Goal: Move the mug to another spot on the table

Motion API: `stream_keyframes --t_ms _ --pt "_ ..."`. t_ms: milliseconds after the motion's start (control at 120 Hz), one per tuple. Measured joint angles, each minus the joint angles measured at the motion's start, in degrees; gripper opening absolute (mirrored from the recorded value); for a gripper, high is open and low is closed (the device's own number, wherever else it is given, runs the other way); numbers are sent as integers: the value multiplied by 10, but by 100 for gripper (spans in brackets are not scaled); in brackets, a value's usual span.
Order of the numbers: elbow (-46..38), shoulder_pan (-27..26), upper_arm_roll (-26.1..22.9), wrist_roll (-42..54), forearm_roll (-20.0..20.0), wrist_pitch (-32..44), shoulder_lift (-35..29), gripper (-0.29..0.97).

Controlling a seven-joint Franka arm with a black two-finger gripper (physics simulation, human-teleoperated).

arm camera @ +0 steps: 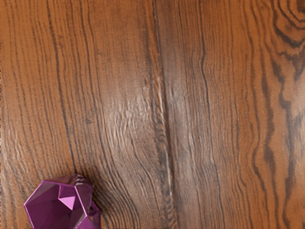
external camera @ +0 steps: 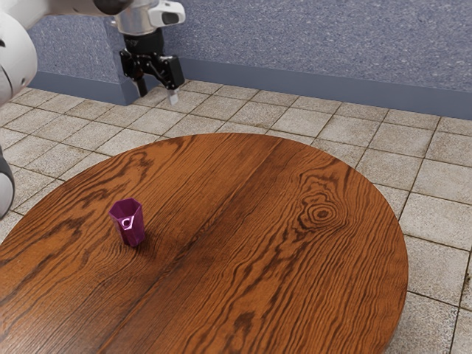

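A small purple faceted mug [external camera: 127, 220] stands upright on the round wooden table [external camera: 243, 236], toward the exterior view's left, its handle facing the camera. My black gripper [external camera: 157, 92] hangs high above the table's far edge, well above and behind the mug, open with nothing between its fingers. From the wrist view the mug [arm camera: 62, 202] is seen from above on the wood grain, off to one side of the hand.
The table's curved rim runs along the far side and the exterior view's right. Around it lies a tiled floor [external camera: 413, 162], with a blue-grey wall [external camera: 332, 37] behind. A dark knot [external camera: 322, 214] marks the wood to the right of the mug.
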Motion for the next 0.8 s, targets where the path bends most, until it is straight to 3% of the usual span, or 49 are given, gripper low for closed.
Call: stream_keyframes --t_ms 133,233,367,492,633,800 --pt "-18 1 3 -2 1 -1 -7 68" --pt "-154 -6 1 -47 6 22 -82 68" --pt "-327 -77 2 -152 87 106 -173 68" --pt "-448 -106 5 -236 124 215 -222 68" --pt "-555 -97 6 -350 202 300 -264 68" --pt "-636 -85 29 -473 240 359 -283 68"
